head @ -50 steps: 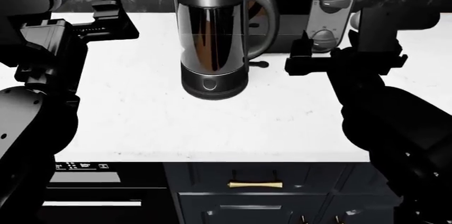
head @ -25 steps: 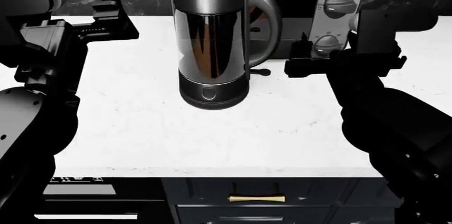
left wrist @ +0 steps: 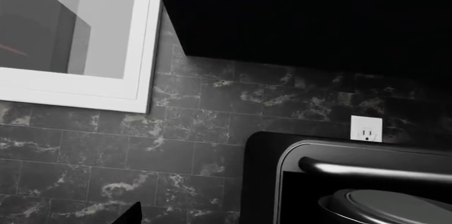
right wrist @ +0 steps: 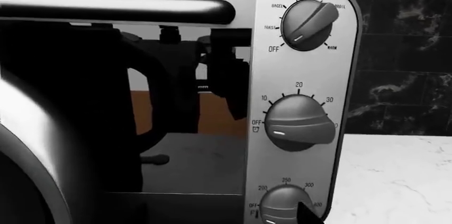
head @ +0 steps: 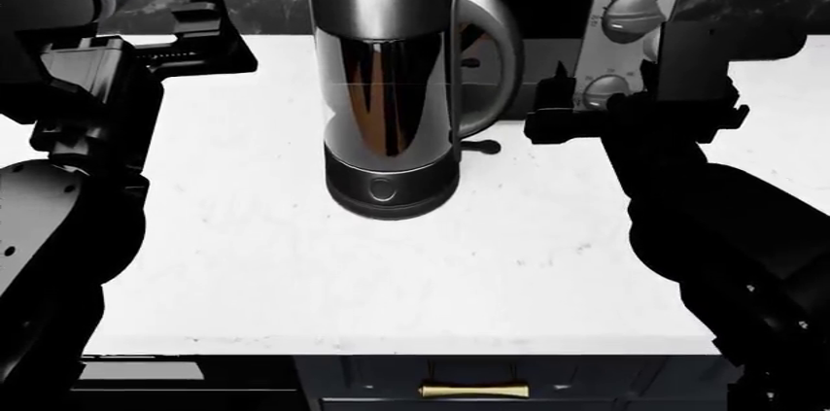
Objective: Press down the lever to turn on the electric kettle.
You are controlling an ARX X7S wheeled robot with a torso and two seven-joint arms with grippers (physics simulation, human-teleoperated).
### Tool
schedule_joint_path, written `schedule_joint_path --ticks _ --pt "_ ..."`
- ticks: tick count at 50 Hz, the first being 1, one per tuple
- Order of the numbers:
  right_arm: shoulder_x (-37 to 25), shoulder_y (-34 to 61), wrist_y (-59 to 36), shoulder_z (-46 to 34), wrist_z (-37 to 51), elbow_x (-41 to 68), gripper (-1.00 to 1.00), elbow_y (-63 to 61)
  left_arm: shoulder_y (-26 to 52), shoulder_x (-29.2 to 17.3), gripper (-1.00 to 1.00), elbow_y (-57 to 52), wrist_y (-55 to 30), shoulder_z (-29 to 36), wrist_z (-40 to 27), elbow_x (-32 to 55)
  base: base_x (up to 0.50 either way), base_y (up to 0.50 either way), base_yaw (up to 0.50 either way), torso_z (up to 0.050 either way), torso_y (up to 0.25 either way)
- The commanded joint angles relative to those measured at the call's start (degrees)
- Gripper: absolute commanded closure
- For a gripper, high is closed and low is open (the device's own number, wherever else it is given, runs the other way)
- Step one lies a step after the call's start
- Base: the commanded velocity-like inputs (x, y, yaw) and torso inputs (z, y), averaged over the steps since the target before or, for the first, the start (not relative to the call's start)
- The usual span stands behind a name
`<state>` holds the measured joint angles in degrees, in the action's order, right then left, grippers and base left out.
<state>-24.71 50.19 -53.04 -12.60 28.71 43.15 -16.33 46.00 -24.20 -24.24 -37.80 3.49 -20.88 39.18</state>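
Head view: lever (head: 481,147) left of right hand (head: 561,100).

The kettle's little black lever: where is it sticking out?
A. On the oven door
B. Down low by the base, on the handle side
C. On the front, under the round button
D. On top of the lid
B. In the head view the lever pokes out low beside the base of the electric kettle, below its curved handle.
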Motion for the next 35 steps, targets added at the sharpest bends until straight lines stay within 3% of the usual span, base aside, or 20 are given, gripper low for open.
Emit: schedule_joint_path --ticks 1,35 --pt "-0.2 -0.2 0.1 -0.1 0.1 0.1 -1.0 0.0 0.0 0.0 -1.0 0.3 0.3 0.2 0.1 0.0 0.08 0.0 0.0 0.0 0.0" --pt "-0.5 -0.7 0.7 -0.4 0.2 0.2 -1.0 0.5 0.3 -0.3 -1.0 0.3 0.5 0.5 -0.2 0.5 0.04 0.0 0.0 0.0 0.0"
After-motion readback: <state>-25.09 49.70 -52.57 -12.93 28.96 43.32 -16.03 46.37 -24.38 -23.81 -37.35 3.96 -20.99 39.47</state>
